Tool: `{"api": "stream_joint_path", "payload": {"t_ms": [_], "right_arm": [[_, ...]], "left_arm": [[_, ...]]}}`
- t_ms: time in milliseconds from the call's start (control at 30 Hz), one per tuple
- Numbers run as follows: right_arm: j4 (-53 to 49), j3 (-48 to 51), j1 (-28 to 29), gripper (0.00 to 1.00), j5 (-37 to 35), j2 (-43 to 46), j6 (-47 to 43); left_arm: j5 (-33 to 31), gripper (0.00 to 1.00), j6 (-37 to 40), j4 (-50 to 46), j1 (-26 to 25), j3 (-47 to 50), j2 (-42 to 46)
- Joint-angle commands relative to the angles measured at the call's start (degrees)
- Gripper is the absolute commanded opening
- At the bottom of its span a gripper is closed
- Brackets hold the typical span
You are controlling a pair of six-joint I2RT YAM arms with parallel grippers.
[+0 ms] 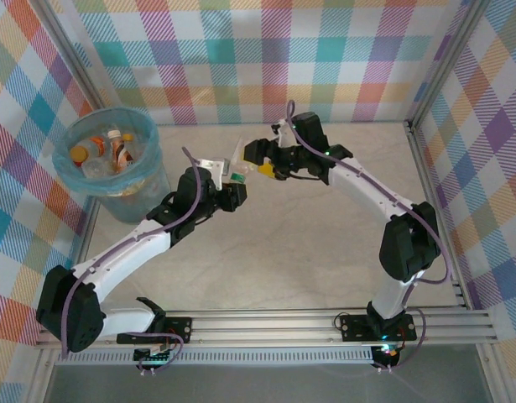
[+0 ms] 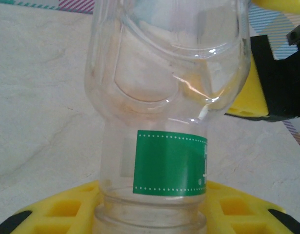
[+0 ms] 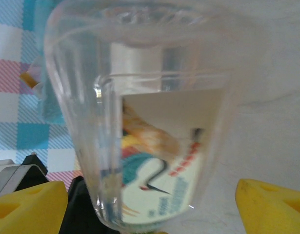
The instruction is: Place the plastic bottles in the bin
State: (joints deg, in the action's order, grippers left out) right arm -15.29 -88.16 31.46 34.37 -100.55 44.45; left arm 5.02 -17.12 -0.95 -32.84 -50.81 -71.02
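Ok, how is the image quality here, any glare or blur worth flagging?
Top external: evenly lit and sharp, no harsh shadows on the table. Left wrist: the clear bottle is in focus, with small glare streaks on its shoulder. Right wrist: the bottle is too close to the lens and soft, its label smeared.

Top view: bright, even, diffuse light with no hard source. Only faint soft shadows lie on the table [image 1: 308, 252] under both arms. Left wrist: clear bottle [image 2: 169, 97] held in the left gripper's fingers [image 2: 57, 214] is fairly sharp, with small white glints on its shoulder. Right wrist: clear bottle [image 3: 154, 146] is too close to the lens and its label is smeared. The right gripper's fingers [image 3: 271, 204] are soft, but the checked wall beyond is fairly sharp.
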Motion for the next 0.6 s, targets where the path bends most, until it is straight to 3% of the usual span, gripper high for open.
{"api": "stream_joint_path", "payload": {"t_ms": [0,233,300,367,433,567], "right_arm": [[6.4,0.8,2.1,0.86,1.9,-0.4,2.1],[8.6,1.4,3.3,0.6,1.3,0.3,2.7],[8.6,1.8,3.2,0.55,0.6,1.5,1.7],[6.8,1.7,3.3,0.51,-1.2,3.2,-0.9],[4.9,1.1,3.2,0.49,-2.8,5.0,-4.1],[-0.8,-1.1,2.8,0.46,-4.7,7.9,-10.8]], "left_arm": [[0.0,0.31,-0.1,4.0,-0.9,0.2,2.7],[-1.9,0.35,-0.4,1.7,-1.0,-0.1,5.5],[-2.7,0.43,-0.9,0.0,-1.0,-0.8,6.8],[-2.9,0.58,-1.0,-2.0,-1.0,-1.7,8.7],[-3.0,0.67,-0.7,-4.4,-1.0,-2.7,10.9],[-3.4,0.74,1.1,-11.0,-1.0,-6.0,16.2]]}}
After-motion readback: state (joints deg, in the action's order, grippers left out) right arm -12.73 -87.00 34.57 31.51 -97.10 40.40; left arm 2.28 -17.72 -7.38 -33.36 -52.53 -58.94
